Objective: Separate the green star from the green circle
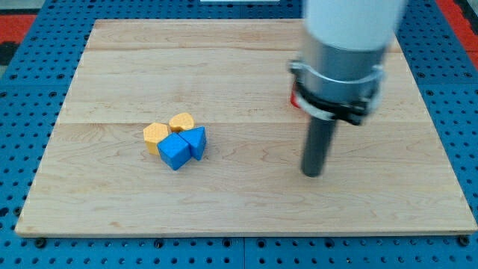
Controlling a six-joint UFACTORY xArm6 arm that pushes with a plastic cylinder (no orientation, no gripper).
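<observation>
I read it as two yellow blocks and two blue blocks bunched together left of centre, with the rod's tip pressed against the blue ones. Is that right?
Not quite. My tip is not against the blue blocks; the camera view shows it well off to the view's right of them, with bare board between. The rest holds: the two yellow blocks and two blue ones are bunched together left of centre.

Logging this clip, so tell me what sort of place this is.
Probably a robotics lab bench: a wooden board lies on a blue perforated base, with small blue and yellow blocks clustered left of my tip.
</observation>
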